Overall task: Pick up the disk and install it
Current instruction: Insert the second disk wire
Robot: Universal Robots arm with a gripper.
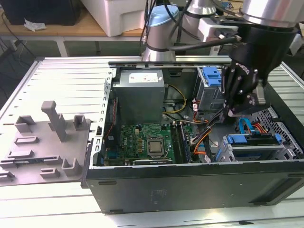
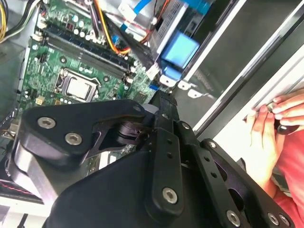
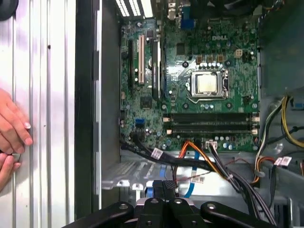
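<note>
There's the disk [image 1: 254, 148], down at the near corner of the open computer case [image 1: 190, 185] on the exterior view's right. It stands on edge, long side running left to right. Its grey-silver body sits low inside the grey metal cage [image 1: 289, 153], and its blue plastic carrier shows as bright tabs at the left and right ends of its top edge. A dark strip runs between those tabs. Blue and orange cables [image 1: 247, 127] hang just beyond it, on the far side.
</note>
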